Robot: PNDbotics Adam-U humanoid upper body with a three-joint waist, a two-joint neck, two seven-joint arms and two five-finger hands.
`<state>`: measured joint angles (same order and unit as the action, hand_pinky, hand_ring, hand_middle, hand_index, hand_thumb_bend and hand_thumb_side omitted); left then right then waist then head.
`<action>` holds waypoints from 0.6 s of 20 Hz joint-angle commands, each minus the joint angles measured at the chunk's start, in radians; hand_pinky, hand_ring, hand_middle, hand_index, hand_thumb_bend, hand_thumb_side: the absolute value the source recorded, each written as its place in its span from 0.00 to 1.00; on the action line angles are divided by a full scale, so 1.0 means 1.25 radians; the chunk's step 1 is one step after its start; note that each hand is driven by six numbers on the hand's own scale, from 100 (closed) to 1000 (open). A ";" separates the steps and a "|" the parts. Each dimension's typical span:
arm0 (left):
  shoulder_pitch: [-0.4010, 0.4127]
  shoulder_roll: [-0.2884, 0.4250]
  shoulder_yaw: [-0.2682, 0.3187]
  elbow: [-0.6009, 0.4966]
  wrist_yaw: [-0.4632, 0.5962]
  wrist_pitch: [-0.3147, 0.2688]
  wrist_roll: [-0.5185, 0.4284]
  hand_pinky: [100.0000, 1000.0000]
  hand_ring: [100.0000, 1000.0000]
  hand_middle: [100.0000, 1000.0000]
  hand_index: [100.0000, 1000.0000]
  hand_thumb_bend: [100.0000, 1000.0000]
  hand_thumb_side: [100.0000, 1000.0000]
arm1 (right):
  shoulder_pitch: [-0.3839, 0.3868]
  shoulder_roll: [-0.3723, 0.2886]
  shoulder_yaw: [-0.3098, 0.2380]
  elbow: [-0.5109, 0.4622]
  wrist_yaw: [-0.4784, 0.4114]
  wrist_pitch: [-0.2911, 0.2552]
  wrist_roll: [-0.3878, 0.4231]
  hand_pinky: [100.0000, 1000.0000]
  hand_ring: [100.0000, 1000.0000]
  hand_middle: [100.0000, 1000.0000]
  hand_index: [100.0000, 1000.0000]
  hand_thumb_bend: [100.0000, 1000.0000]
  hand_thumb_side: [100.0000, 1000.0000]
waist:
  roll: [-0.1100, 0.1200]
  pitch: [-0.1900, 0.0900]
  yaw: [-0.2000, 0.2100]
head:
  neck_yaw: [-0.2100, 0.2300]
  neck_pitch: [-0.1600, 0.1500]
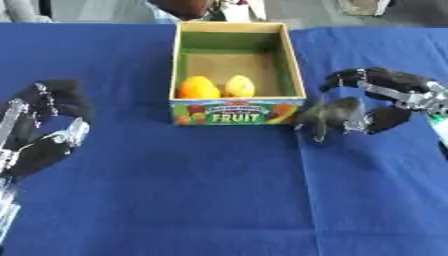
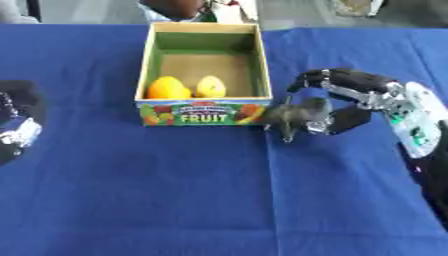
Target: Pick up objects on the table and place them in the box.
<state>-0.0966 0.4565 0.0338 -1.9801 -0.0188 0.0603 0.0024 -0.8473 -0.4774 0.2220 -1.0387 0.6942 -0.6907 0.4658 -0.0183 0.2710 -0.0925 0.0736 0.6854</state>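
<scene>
An open cardboard box (image 1: pixel 294 65) marked FRUIT stands at the middle back of the blue table. An orange fruit (image 1: pixel 198 87) and a yellow fruit (image 1: pixel 239 86) lie inside it near the front wall. My right hand (image 1: pixel 389 95) is just right of the box's front right corner. Its fingers and thumb are open next to a dark grey object (image 1: pixel 328 115), which sits low over the cloth beside the box. I cannot make out what the object is. My left hand (image 1: pixel 42 132) hovers open at the left edge, away from the box.
The blue cloth (image 1: pixel 201 190) covers the whole table in front of the box. A person and some small items show at the far edge behind the box (image 2: pixel 179 7).
</scene>
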 commanded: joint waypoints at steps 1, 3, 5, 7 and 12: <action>-0.002 0.007 0.008 -0.016 -0.005 0.001 0.001 0.63 0.66 0.58 0.73 0.19 0.18 | -0.007 -0.028 -0.010 0.005 0.038 -0.173 0.149 0.90 0.85 0.77 0.90 0.35 0.77 | 0.000 -0.012 -0.001 | 0.003 0.001; -0.002 0.006 0.008 -0.016 -0.005 0.001 0.001 0.63 0.66 0.58 0.73 0.18 0.18 | -0.003 -0.030 -0.012 0.011 0.061 -0.173 0.130 0.90 0.82 0.77 0.90 0.36 0.77 | 0.000 -0.013 -0.002 | 0.004 0.001; -0.002 0.006 0.008 -0.016 -0.005 0.001 0.001 0.63 0.66 0.58 0.73 0.18 0.18 | 0.000 -0.032 -0.011 0.017 0.084 -0.173 0.110 0.90 0.81 0.77 0.90 0.36 0.77 | 0.000 -0.012 -0.003 | 0.005 0.001; -0.002 0.006 0.008 -0.016 -0.006 0.001 0.001 0.63 0.66 0.58 0.73 0.18 0.18 | 0.002 -0.033 -0.010 0.022 0.105 -0.173 0.090 0.90 0.80 0.77 0.90 0.37 0.77 | 0.000 -0.012 -0.003 | 0.005 0.001; -0.001 0.005 0.009 -0.016 -0.006 0.001 0.001 0.63 0.66 0.58 0.73 0.18 0.19 | 0.005 -0.032 -0.007 0.034 0.153 -0.173 0.045 0.89 0.78 0.75 0.88 0.34 0.66 | 0.001 -0.012 -0.003 | 0.004 0.001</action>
<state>-0.0959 0.4560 0.0340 -1.9801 -0.0236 0.0605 0.0026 -0.8364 -0.4879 0.2156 -1.0064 0.8572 -0.7646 0.3919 -0.0200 0.2710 -0.0952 0.0775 0.6854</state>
